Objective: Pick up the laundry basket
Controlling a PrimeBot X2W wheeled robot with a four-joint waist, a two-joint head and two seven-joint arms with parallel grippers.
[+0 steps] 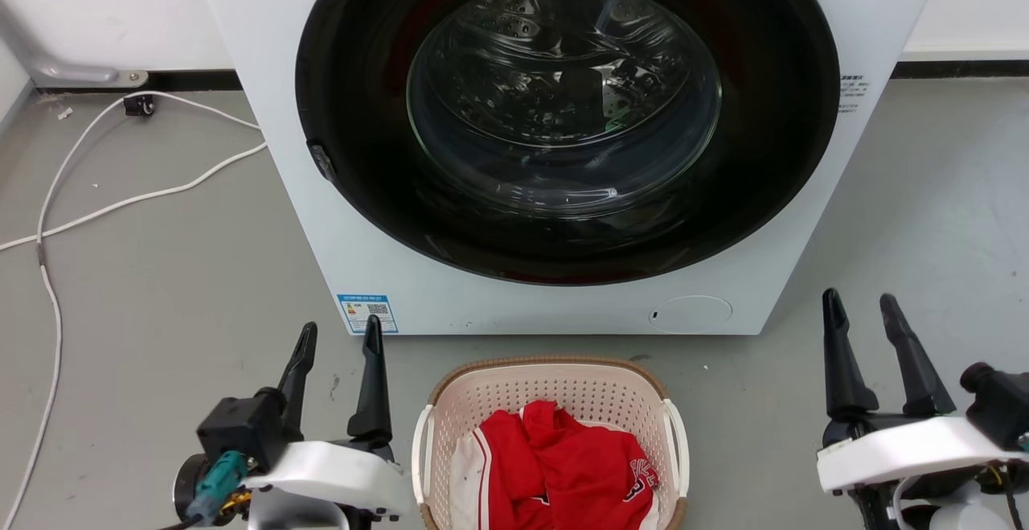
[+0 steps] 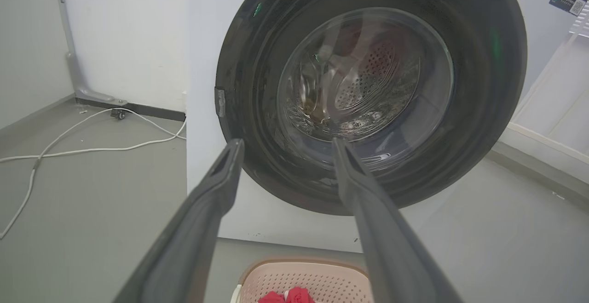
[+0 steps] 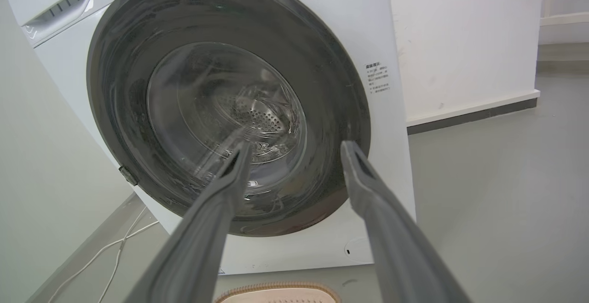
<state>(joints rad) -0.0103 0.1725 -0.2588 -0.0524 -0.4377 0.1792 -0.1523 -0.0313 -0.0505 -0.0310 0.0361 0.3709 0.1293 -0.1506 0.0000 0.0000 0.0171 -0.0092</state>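
Note:
The laundry basket (image 1: pixel 555 389), cream with perforated walls, a brown woven-look rim and white side handles, sits on the floor just in front of the washing machine, holding red and white clothes (image 1: pixel 563 466). Its far rim peeks in at the bottom of the left wrist view as the basket (image 2: pixel 303 280) and of the right wrist view as the basket (image 3: pixel 276 291). My left gripper (image 1: pixel 339 335) stands open to the basket's left, apart from it, with nothing between its fingers (image 2: pixel 216 192). My right gripper (image 1: pixel 862 306) stands open well to the basket's right, its fingers (image 3: pixel 368 188) likewise empty.
The white washing machine (image 1: pixel 321 216) with its shut, dark round door (image 1: pixel 563 112) stands directly behind the basket. White cables (image 1: pixel 104 208) trail over the grey floor at the left. A wall with a dark skirting runs behind.

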